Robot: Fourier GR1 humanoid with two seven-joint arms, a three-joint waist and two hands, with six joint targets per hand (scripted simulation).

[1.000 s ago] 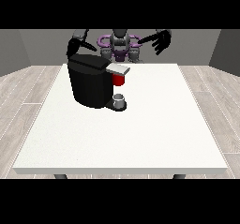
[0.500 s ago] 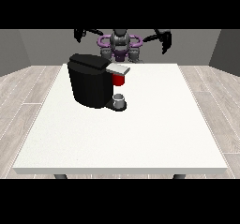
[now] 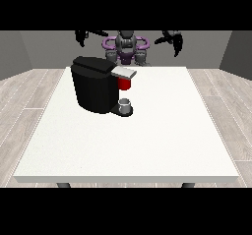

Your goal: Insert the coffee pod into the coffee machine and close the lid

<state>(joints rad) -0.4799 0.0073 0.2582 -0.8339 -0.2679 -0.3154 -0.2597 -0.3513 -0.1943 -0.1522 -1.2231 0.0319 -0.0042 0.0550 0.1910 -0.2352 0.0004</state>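
Grey walls and a pale plank floor surround the white table (image 3: pixel 147 150), where the black coffee machine (image 3: pixel 96 89) stands toward the view's left with a red thing at the machine (image 3: pixel 125 83) under its grey lid (image 3: pixel 123 72), and a small grey cup sits on the machine's base. Both hands are held beside the robot's waist, well apart from the machine: the hand at the view's left (image 3: pixel 84 35) and the hand at the view's right (image 3: pixel 172 37) hold nothing, their fingers seeming loosely spread and drooping. The coffee pod is probably light, rigid and smooth-sided, best pinched across its side walls between thumb and fingers.
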